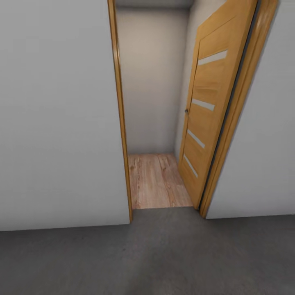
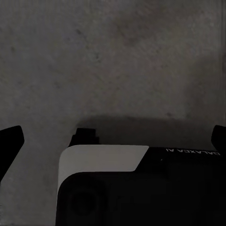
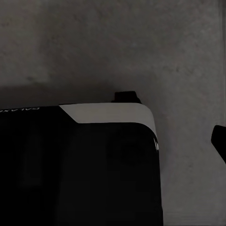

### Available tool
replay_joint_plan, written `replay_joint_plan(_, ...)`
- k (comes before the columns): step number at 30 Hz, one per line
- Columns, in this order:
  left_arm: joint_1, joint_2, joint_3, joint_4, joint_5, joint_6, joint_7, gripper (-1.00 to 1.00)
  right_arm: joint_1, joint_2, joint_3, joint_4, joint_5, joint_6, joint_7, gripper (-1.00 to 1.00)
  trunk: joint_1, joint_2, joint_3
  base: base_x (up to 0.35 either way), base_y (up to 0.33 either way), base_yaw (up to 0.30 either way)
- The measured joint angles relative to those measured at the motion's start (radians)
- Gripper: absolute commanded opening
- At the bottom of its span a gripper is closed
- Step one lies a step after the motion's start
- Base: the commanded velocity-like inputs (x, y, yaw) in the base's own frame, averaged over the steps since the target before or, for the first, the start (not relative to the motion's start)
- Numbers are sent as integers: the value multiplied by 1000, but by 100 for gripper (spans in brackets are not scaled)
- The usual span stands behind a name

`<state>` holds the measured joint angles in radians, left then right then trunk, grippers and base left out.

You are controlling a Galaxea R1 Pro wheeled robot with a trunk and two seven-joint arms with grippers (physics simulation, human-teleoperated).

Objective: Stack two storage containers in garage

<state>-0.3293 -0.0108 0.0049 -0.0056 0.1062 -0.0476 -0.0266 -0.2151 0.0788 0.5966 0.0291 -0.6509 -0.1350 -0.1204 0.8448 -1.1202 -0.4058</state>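
We stand on the dark grey concrete floor (image 1: 164, 254) facing the open light-wood door (image 1: 209, 119), presumably in transit; left gripper (image 2: 113, 136) spread empty, right gripper's state unclear.

Open door (image 1: 209, 110) right of doorway (image 1: 153, 123); floor (image 1: 164, 258) before it.

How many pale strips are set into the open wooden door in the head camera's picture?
4. On the door, which stands open at the right of the doorway, one strip is near the top, the second is below it, the third is lower, and the fourth is lowest.
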Motion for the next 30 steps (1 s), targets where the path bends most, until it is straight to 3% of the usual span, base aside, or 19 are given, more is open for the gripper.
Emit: replay_joint_plan(30,0,0,0,0,2,1,3,100,0,0,0,0,0,0,0,100,0,0,0,0,0,-245)
